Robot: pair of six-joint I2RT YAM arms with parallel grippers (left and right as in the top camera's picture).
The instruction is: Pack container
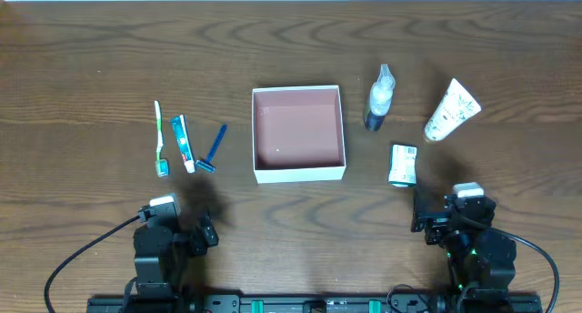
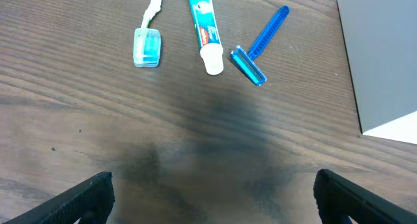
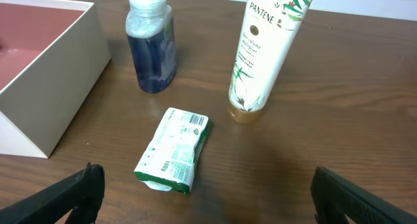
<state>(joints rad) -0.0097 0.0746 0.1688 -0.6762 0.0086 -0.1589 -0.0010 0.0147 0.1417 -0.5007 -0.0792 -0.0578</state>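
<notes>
Nothing is packed: the square white-walled container (image 1: 300,174) sits empty at table (image 1: 91,58) centre, matte pinkish floor bare; I hold both arms' jaws spread, empty. Left to load: slim toothbrush (image 1: 160,138), toothpaste tube (image 1: 184,143) and blue plastic razor (image 1: 214,149) at its 9 o'clock; clear spray bottle (image 1: 380,99), glossy Pantene tube (image 1: 452,111) and green-white packet (image 1: 403,164) at 3 o'clock.

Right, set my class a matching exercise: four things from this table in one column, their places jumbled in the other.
1 blue plastic razor
2 clear bottle of blue liquid
3 green-and-white wrapped packet
4 square white-walled container

A middle of the table
B closest to the right gripper
C just left of the container
D between container and white Pantene tube

Pairs: 1-C, 2-D, 3-B, 4-A
</notes>
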